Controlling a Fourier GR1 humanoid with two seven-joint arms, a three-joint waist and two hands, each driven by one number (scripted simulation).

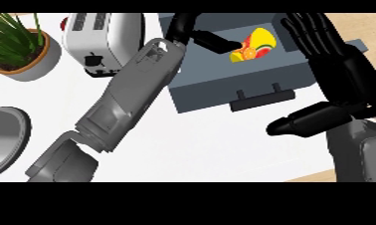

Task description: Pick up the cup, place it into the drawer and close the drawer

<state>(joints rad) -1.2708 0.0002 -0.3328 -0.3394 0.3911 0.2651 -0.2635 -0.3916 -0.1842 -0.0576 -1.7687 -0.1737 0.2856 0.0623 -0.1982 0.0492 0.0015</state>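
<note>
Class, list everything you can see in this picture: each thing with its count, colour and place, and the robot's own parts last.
cup: one, yellow with red and orange pattern, inside the drawer, at the left hand's fingertips
drawer: one, grey with dark handle, open, upper centre
toaster: one, white, upper left
potted plant: one, green in an orange-brown pot, far left
bowl: one, grey, left edge
counter: one, white
left hand: one, black, over the drawer
right hand: one, black, open, right

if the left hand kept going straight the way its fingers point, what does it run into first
Most likely the cup: the left hand sits over the open drawer, fingers aimed right at it and seemingly touching already, though depth is unclear.
</note>
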